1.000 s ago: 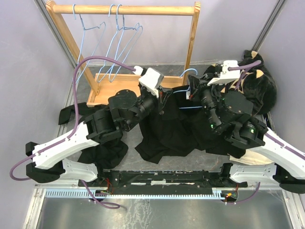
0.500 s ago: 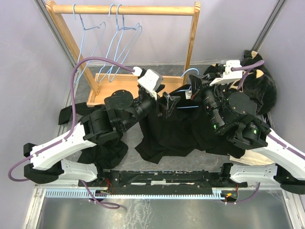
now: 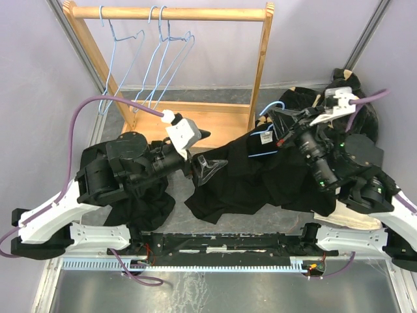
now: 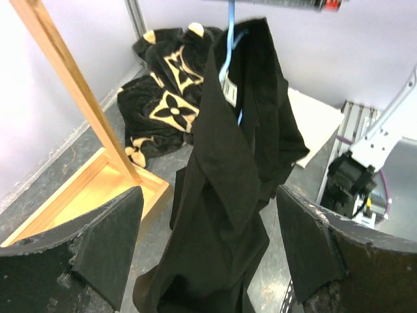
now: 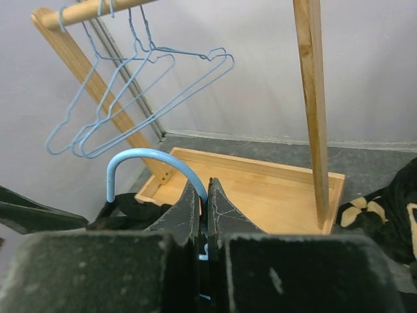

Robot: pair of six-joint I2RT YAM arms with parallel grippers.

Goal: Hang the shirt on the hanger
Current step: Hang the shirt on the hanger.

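Observation:
The black shirt (image 3: 241,176) hangs draped from the light-blue hanger (image 3: 268,105), its lower part trailing onto the table. Its white tag (image 4: 229,92) shows at the collar. My right gripper (image 5: 203,189) is shut on the hanger's hook (image 5: 153,160), holding it up beside the rack's right post. My left gripper (image 3: 207,151) stands open to the left of the shirt. In the left wrist view the shirt (image 4: 234,182) hangs beyond the wide-spread fingers (image 4: 111,241), touching neither.
A wooden rack (image 3: 169,13) with several light-blue hangers (image 3: 159,59) stands at the back, its tray base (image 3: 221,120) on the table. A black plush garment with tan flowers (image 3: 365,117) lies back right. Another black garment (image 3: 143,208) lies under the left arm.
My left gripper opened, let go of the shirt and drew back to the left. The right arm shifted right with the hanger, and the shirt now hangs from it.

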